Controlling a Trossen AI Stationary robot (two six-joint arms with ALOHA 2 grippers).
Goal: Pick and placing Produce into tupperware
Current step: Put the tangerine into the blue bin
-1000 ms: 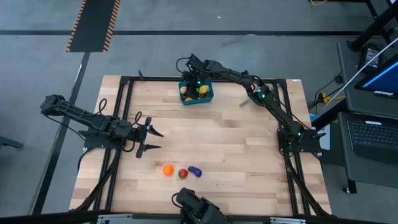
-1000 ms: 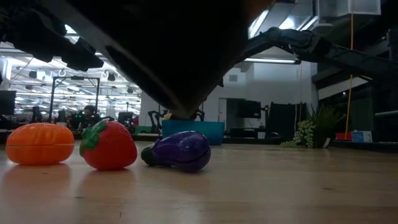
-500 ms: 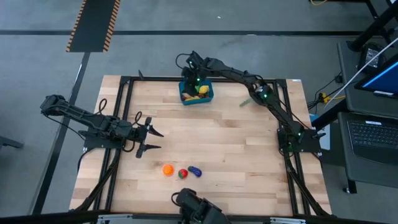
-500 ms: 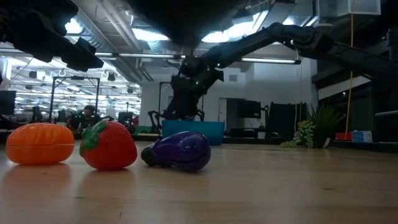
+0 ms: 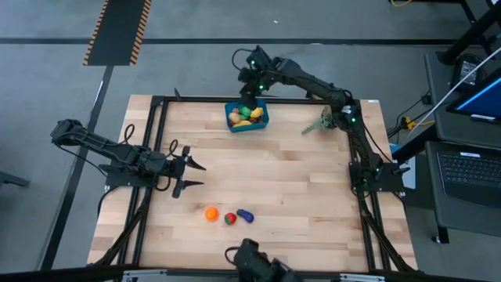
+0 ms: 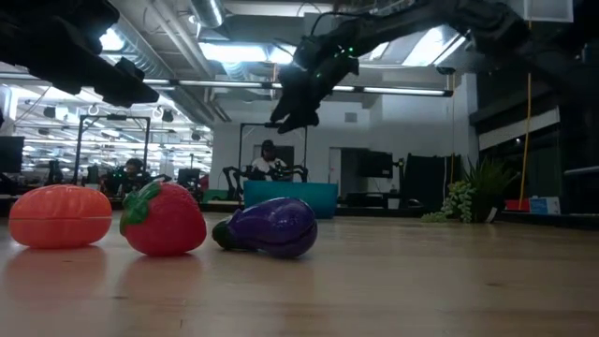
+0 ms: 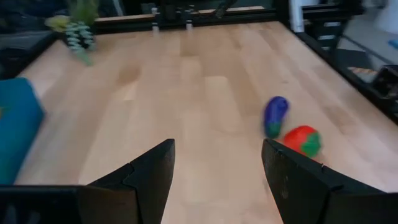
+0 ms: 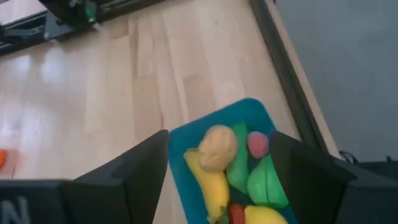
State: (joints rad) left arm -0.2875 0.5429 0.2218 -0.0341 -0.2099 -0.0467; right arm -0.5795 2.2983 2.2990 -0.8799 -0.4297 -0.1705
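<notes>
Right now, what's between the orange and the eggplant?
The strawberry sits between the orange and the eggplant. Both the high and low views show it.

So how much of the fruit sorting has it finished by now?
Most of it, it seems. The blue tupperware already holds a banana, a potato and green pieces. The right gripper hangs open and empty above it. An orange, a strawberry and an eggplant are left on the table, near the waiting left gripper.
</notes>
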